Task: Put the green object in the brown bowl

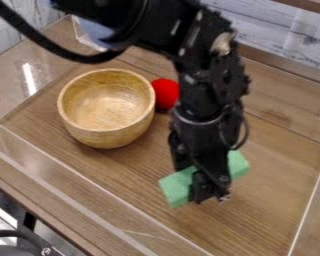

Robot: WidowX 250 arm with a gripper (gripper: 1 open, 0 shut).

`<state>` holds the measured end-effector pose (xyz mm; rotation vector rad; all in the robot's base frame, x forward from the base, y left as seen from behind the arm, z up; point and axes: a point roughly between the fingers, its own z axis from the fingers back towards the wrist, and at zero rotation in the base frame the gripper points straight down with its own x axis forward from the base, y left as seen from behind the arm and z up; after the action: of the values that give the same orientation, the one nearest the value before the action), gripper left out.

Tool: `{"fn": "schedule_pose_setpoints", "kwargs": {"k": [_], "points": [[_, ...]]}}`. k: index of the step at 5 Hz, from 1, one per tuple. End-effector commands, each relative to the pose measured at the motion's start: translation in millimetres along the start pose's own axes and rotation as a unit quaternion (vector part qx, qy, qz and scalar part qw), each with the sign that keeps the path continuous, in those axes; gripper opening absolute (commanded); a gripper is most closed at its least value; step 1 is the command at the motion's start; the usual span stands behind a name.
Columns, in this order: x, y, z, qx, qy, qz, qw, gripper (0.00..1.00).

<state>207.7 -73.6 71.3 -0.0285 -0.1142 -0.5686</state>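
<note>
The green object (190, 183) is a flat light-green bar, seen right of centre near the front of the wooden table. My gripper (211, 186) points straight down and is shut on its middle, so the block's two ends stick out either side of the black fingers. The block looks lifted slightly off the table. The brown bowl (107, 108) stands to the left and further back, round, pale wood, empty, with its thick rim about a hand's width from the block.
A red round toy (166, 93) lies just to the right of the bowl, partly hidden by the arm. Clear plastic walls (69, 190) border the table at the front and left. A pale wall stands at the back behind the arm.
</note>
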Motion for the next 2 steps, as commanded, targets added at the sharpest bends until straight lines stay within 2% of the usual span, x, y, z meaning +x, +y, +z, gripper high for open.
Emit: {"fn": "schedule_pose_setpoints", "kwargs": {"k": [1, 2], "points": [[5.9, 0.5, 28.8, 0.012, -0.026, 0.021, 0.9994, 0.00], [-1.1, 8.5, 49.1, 0.018, -0.032, 0.051, 0.9980, 0.00]]}}
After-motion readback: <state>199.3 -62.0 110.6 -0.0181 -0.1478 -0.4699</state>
